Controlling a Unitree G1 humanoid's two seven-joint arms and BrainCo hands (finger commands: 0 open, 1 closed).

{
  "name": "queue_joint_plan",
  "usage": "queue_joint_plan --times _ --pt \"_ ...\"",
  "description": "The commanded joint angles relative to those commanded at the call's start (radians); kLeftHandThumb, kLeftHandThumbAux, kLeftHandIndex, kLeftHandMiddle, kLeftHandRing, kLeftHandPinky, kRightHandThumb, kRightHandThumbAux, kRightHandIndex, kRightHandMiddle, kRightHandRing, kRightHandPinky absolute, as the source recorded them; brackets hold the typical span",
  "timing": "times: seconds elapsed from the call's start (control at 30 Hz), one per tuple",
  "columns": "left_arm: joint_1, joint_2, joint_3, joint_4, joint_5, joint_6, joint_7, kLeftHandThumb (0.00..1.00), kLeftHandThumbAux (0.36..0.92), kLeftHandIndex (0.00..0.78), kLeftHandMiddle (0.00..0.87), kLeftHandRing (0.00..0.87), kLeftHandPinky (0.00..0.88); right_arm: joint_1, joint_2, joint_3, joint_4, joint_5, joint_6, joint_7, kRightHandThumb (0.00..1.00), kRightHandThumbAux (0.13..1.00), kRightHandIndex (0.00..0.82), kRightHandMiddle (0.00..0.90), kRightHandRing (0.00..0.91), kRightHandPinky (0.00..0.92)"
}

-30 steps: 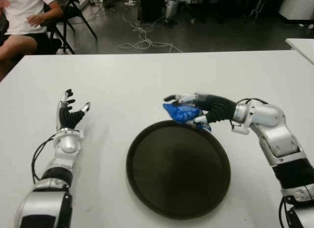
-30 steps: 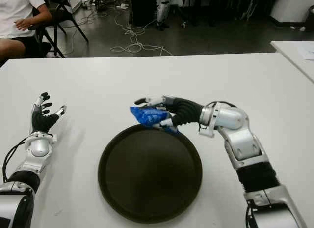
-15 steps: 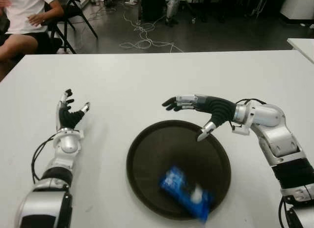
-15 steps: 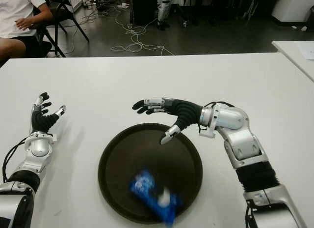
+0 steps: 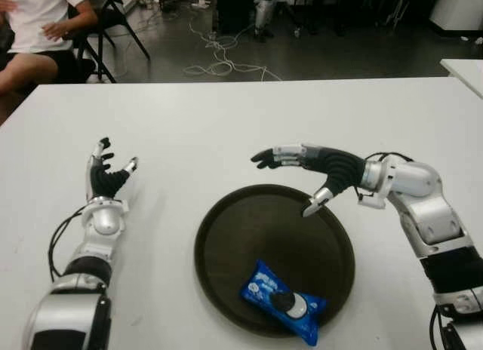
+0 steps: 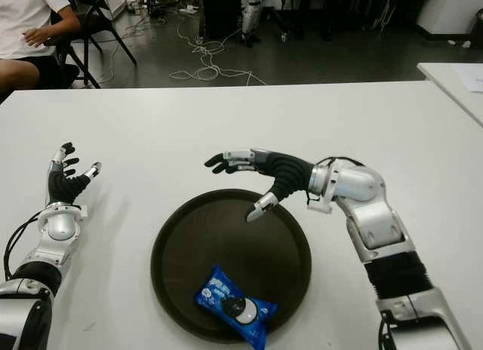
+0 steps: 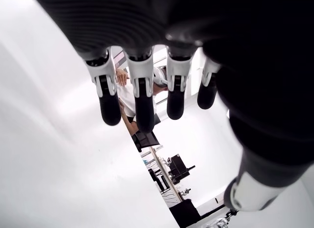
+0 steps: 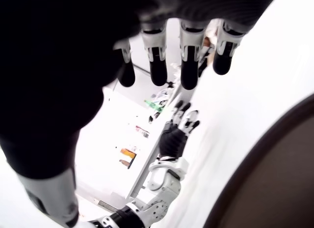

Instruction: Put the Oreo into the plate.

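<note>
Right hand (image 5: 302, 173) hung spread and empty over the far rim of the plate (image 5: 219, 244), fingers fanned toward the frame's centre, thumb angled down over the dark surface. A second earlier that same hand had pinched the blue Oreo pack at the plate's upper edge; half a second back the pack was a blur in mid-drop. Now the Oreo pack (image 5: 283, 301) lay still, flat inside the plate near its lower rim, one end of the wrapper touching or just lapping that rim. That looked like job done: the snack was in the dish, and all that seemed left was pulling the arm clear. Left hand (image 5: 107, 175) showed at the left of the frame, well apart from the plate, fingers splayed and holding nothing. At the upper left a person (image 5: 34, 33) sat on a chair beyond the white table (image 5: 189, 124).
</note>
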Motion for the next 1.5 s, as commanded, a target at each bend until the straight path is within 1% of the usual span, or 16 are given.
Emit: queue_joint_plan --times 0.1,0.2,0.37,0.57,0.73,0.97,1.1,1.17,1.3,1.43,1.5 --pt "0.001 -0.001 0.0 -0.001 0.003 -0.005 0.007 0.267 0.723 0.096 0.163 0.184 0.214 0.001 -0.002 0.001 -0.004 0.002 0.012 -0.001 0.0 0.798 0.144 0.137 0.109 0.06" --pt "0.0 -0.003 0.003 0.001 -0.001 -0.007 0.004 0.276 0.727 0.099 0.168 0.189 0.22 0.001 -0.004 0.002 -0.009 -0.002 0.022 -0.006 0.0 0.806 0.144 0.136 0.109 0.061" --pt "0.001 -0.003 0.003 0.002 -0.001 -0.009 0.004 0.259 0.725 0.097 0.166 0.187 0.214 0.008 -0.005 0.001 -0.017 -0.013 0.02 -0.02 0.0 0.807 0.148 0.14 0.118 0.066" --pt "0.001 -0.006 0.009 0.001 -0.01 -0.007 -0.006 0.254 0.724 0.092 0.155 0.173 0.181 0.008 -0.014 0.008 -0.024 -0.035 0.025 -0.035 0.0 0.79 0.151 0.148 0.132 0.08" --pt "0.001 -0.009 0.016 0.001 -0.019 -0.009 -0.015 0.263 0.723 0.093 0.158 0.173 0.187 0.005 -0.014 0.01 -0.018 -0.041 0.012 -0.03 0.0 0.774 0.157 0.163 0.151 0.091" --pt "0.001 -0.007 0.013 0.002 -0.019 -0.006 -0.019 0.226 0.715 0.088 0.146 0.16 0.163 -0.002 -0.016 0.009 -0.008 -0.041 -0.013 -0.022 0.0 0.769 0.155 0.161 0.147 0.077" --pt "0.0 -0.004 0.008 0.004 -0.011 0.0 -0.013 0.21 0.71 0.084 0.149 0.169 0.194 0.001 0.002 -0.009 0.003 -0.023 -0.005 -0.044 0.0 0.776 0.159 0.162 0.143 0.091" --pt "0.0 -0.003 0.005 0.005 -0.008 0.0 -0.008 0.214 0.711 0.085 0.152 0.172 0.193 0.004 0.009 -0.015 0.0 -0.021 0.005 -0.062 0.0 0.778 0.159 0.162 0.14 0.097" --pt "0.0 -0.003 0.003 0.005 -0.004 -0.001 -0.005 0.221 0.71 0.087 0.156 0.173 0.185 -0.043 0.0 -0.058 0.132 -0.008 -0.021 -0.056 0.0 0.765 0.149 0.153 0.129 0.093" --pt "0.001 -0.005 0.005 0.004 -0.005 -0.003 -0.007 0.218 0.704 0.086 0.156 0.167 0.172 -0.078 0.007 -0.092 0.212 -0.012 -0.036 -0.085 0.0 0.745 0.143 0.147 0.122 0.08" --pt "0.0 -0.007 0.009 0.004 -0.01 -0.004 -0.013 0.218 0.703 0.086 0.157 0.168 0.172 -0.108 0.01 -0.112 0.265 -0.024 -0.035 -0.119 0.0 0.747 0.143 0.148 0.12 0.078"
